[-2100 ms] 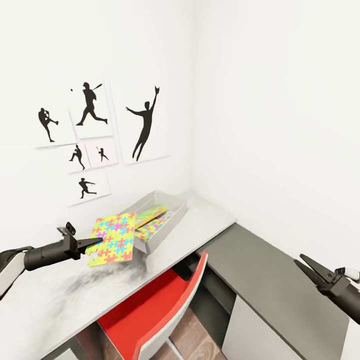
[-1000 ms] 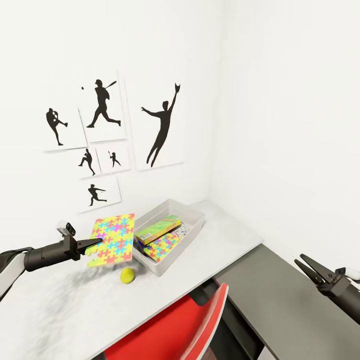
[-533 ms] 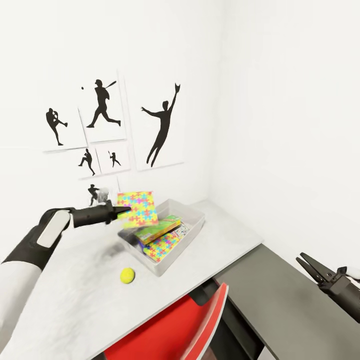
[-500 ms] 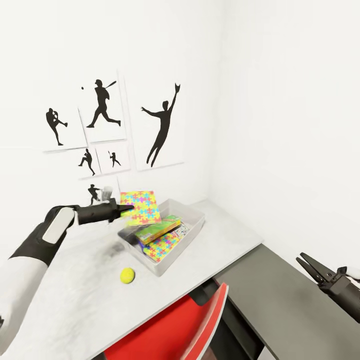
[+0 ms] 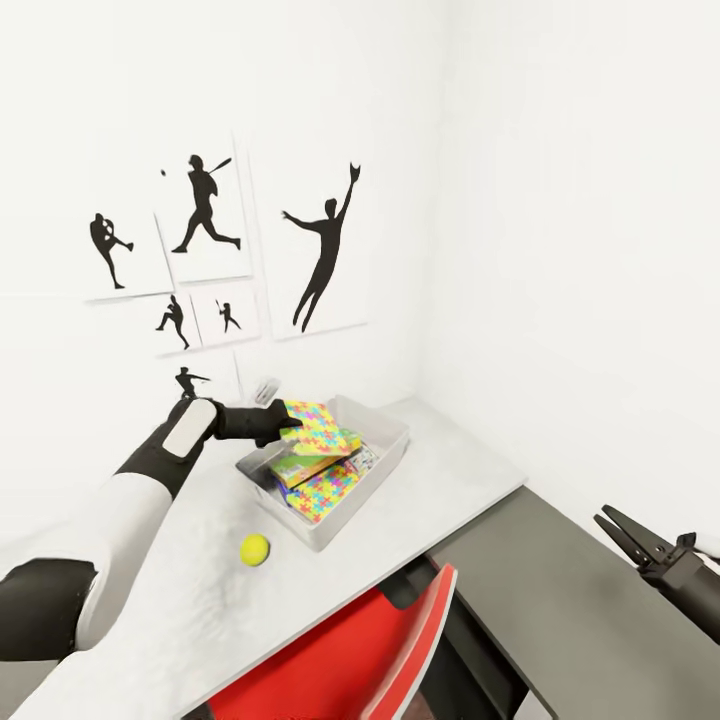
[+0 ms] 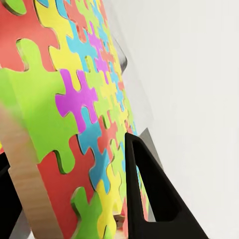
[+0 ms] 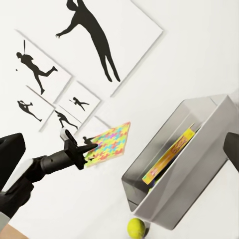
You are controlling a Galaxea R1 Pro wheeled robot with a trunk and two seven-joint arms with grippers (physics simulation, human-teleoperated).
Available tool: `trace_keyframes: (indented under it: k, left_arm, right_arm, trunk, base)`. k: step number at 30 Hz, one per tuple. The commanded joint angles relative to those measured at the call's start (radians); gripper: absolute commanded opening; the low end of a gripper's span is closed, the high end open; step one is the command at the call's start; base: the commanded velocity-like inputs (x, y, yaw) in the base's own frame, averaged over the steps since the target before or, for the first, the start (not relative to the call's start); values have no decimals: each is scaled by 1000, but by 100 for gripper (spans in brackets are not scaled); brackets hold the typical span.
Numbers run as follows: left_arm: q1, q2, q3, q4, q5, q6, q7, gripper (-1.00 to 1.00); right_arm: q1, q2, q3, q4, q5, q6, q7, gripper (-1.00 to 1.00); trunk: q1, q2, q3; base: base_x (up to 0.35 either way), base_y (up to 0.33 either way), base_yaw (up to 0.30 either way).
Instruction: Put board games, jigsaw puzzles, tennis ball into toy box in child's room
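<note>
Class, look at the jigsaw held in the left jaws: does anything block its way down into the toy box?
Nothing visible blocks it. The jigsaw hangs over the toy box, whose top is open; a game box and another jigsaw already lie inside.

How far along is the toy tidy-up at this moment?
Done: the toy box already holds one jigsaw puzzle and a yellow-green board game. In hand: the left gripper holds the second jigsaw puzzle over the box. Left: the tennis ball lies on the table. The right gripper hangs open, empty.

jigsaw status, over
Left hand shut on jigsaw, over toy box. Right hand open, idle. Tennis ball on table, outside box.
</note>
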Motion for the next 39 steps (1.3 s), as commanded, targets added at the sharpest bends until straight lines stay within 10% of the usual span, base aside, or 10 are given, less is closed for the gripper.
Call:
trace_keyframes:
  k: [1, 15, 39]
  left_arm:
    - [-1, -3, -3, 3, -7, -5, -3, -100]
    - [-2, -71, -5, 19, -12, -67, 58, -100]
    - [-3, -65, -1, 19, -14, -76, 57, -100]
  right_arm:
    - [-1, 0, -1, 0, -2, 5, 1, 100]
    - [-1, 4, -1, 0, -3, 3, 1, 100]
    - [0, 1, -4, -3, -5, 2, 18, 100]
  trunk:
    - [0, -2, -3]
    - [0, -2, -26]
    - [0, -2, -65]
  base:
    - [0, 0, 0]
    - [0, 0, 0]
    - [0, 0, 0]
